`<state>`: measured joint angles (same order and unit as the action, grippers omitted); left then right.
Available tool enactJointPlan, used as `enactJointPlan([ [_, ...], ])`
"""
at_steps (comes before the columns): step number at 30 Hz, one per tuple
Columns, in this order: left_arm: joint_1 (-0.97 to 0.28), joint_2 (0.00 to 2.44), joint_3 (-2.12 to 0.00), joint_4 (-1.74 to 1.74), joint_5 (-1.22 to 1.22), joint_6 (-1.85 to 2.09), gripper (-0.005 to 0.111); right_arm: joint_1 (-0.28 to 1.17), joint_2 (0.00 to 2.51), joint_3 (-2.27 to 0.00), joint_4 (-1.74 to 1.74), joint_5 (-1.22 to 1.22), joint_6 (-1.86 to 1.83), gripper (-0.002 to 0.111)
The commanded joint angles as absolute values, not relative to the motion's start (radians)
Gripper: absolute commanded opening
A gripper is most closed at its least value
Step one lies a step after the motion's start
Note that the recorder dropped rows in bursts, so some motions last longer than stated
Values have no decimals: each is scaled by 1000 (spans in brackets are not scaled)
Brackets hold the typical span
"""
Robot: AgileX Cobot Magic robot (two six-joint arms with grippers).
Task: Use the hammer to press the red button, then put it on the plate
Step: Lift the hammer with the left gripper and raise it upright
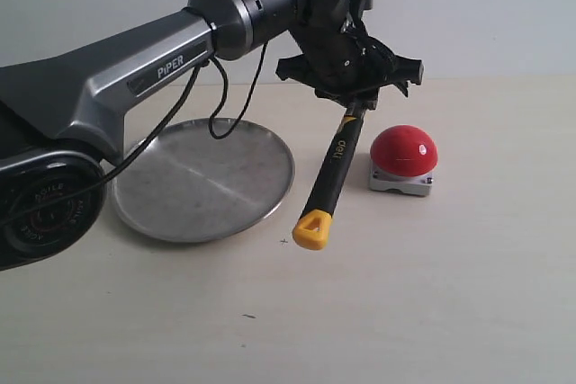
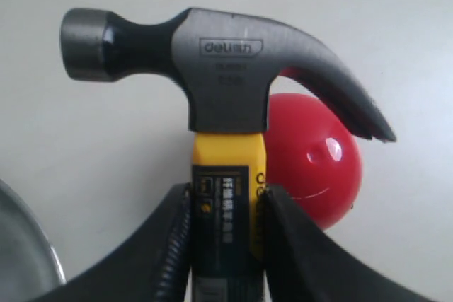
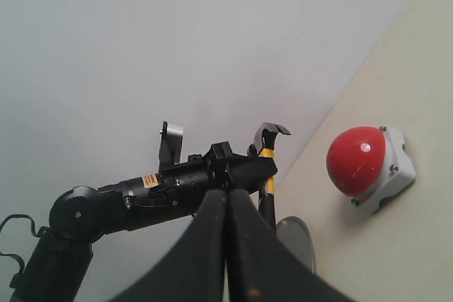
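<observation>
Hammer [image 2: 226, 76] held near button [image 1: 404, 150], not yet on plate [image 1: 198, 177].
Left pincer [image 2: 226, 203] grasps its handle; right pincer [image 3: 227, 199] clenched, empty.

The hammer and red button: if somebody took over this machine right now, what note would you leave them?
Left pincer: shut on the hammer, gripping the handle just under the head.
Right pincer: shut, holding nothing.
Red button: on the table, right of the hammer, not touched by it.
Plate: on the table, left of the hammer, nothing on it.
Done: hammer picked up. Whether the button was pressed cannot be told.
Left: press the button if needed, then lay the hammer on the plate.
</observation>
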<state>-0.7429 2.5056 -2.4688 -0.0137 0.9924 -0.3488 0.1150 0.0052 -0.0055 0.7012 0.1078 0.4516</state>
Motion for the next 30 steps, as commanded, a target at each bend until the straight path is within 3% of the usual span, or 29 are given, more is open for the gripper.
enactJointPlan([
  [1,-760,2465,-2468,82,952,-354,0,116,0,0,699,102,448,0],
  [10,-819,2465,-2468,350,954,-477,0,116,0,0,699,102,448,0],
  [30,-830,2467,-2466,350,1045,-418,0,116,0,0,699,102,448,0],
])
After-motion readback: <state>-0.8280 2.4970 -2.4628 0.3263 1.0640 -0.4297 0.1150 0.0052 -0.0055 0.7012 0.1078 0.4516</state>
